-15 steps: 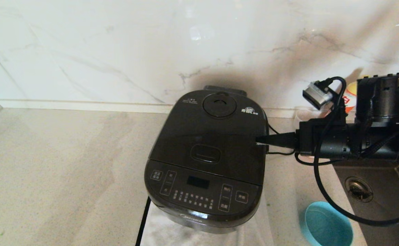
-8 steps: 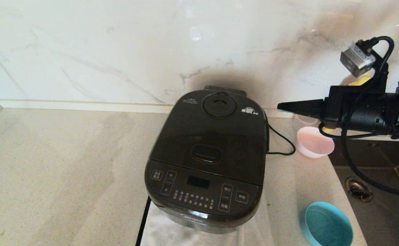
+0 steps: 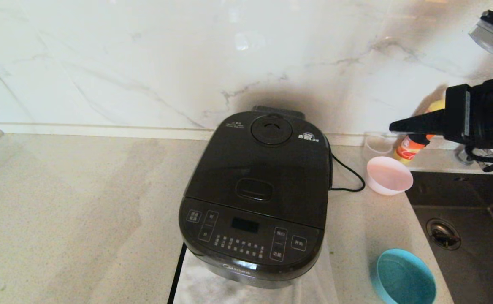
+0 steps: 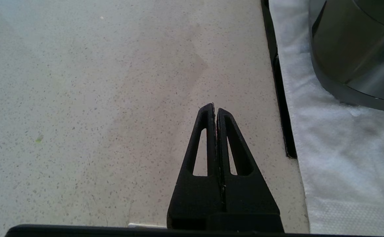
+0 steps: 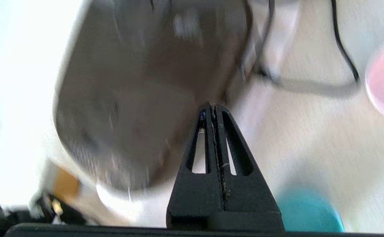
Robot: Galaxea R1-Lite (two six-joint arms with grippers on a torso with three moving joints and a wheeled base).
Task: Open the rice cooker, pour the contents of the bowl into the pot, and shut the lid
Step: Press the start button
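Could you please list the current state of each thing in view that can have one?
lid: shut on the rice cooker.
pink bowl: upright on the counter, beside the cooker.
blue bowl: upright, looks empty.
right end effector: shut, empty, raised to the right of the cooker.
left end effector: shut, empty, parked over the counter.

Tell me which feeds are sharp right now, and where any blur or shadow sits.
Head view: sharp; dark shadow on the wall behind the rice cooker. Left wrist view: sharp, left tool crisp. Right wrist view: smeared background, only the right tool crisp.
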